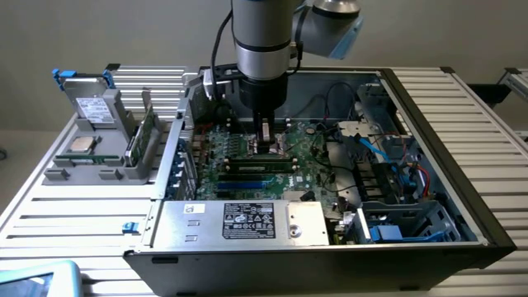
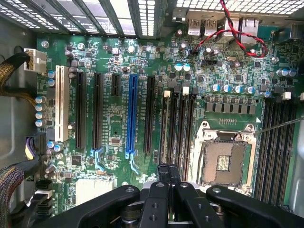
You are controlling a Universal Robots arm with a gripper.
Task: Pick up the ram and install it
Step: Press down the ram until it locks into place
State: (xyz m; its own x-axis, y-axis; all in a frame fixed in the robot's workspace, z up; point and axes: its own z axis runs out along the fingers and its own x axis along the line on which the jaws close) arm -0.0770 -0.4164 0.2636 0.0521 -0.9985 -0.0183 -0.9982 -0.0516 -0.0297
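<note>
A thin green ram (image 1: 135, 143) stands on edge in the grey holder (image 1: 83, 173) at the exterior view's left, outside the computer case. My gripper (image 1: 268, 146) (image 2: 169, 169) is down inside the open case, just above the green motherboard (image 1: 239, 141) (image 2: 110, 121). Its black fingers are shut together with nothing visible between them. They hover at the end of the black memory slots (image 1: 262, 166) (image 2: 178, 128), beside the empty processor socket (image 2: 221, 161). I cannot tell whether a stick sits in the slot under the fingertips.
A silver power supply (image 1: 247, 223) fills the case's near side. Cables (image 1: 387, 154) and a drive cage (image 1: 404, 224) crowd the exterior view's right. Red and black wires (image 2: 237, 34) cross the board's edge. The holder also carries a square processor chip (image 1: 81, 144) and a drive (image 1: 93, 108).
</note>
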